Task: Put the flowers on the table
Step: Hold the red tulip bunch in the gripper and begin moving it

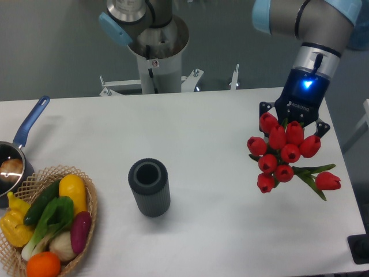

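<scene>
The flowers (285, 154), a tight bunch of red tulip buds, hang over the right side of the table (219, 124), heads turned toward the camera, with one bud and a green leaf splayed out to the right. They sit directly below the tool (293, 118), whose dark body with its blue light comes down from the arm at the upper right; the stems run up behind the heads and are hidden from this view, so the bunch appears to be carried by its stems, with the heavier blooms drooping forward. That fits the task: the dark grey ribbed vase (149, 187) stands empty near the middle of the table, well apart from the bunch, and the flowers are held over bare white surface where they could be laid down. Whether the lowest buds touch the table or hover above it, and by how much, cannot be told from this angle. The tool's fingers are covered by the tulip heads, so their gap is not visible; judging from the bunch hanging beneath it, the tool is closed around the flowers rather than spread wide. At the left edge, well away from the work, sit a wicker basket (92, 199) of vegetables and a small saucepan (12, 164) with a blue handle.
</scene>
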